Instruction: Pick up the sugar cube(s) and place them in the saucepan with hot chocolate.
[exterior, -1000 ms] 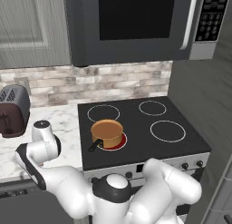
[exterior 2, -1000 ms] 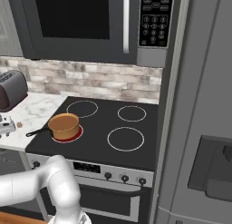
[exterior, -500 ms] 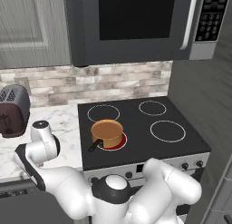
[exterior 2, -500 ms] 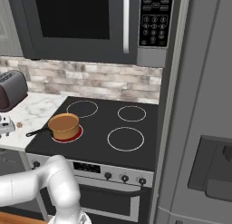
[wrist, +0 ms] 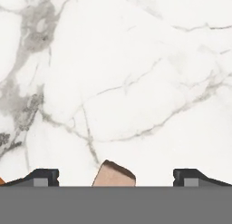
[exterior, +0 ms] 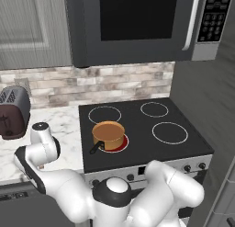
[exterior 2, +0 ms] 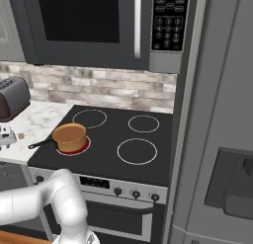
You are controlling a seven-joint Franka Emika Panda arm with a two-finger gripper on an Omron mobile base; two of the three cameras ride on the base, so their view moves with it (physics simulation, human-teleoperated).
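Your pincer (wrist: 116, 177) sits wide open over the white marble desk (wrist: 136, 82), holding nothing, one tiny tan-brown sugar cube (wrist: 114, 174) between its tips. Nothing's shifted since a second ago. The right base view shows a cube (exterior 2: 21, 136) left of the small orange-copper saucepan (exterior 2: 69, 137). Microwave keypad text is unreadable.

I saw a black stove (exterior: 137, 129) beside a white marble counter (exterior: 69, 122), brick backsplash (exterior: 114, 86), microwave (exterior: 133, 24) overhead, grey refrigerator (exterior 2: 217, 114) at the stove's right edge.
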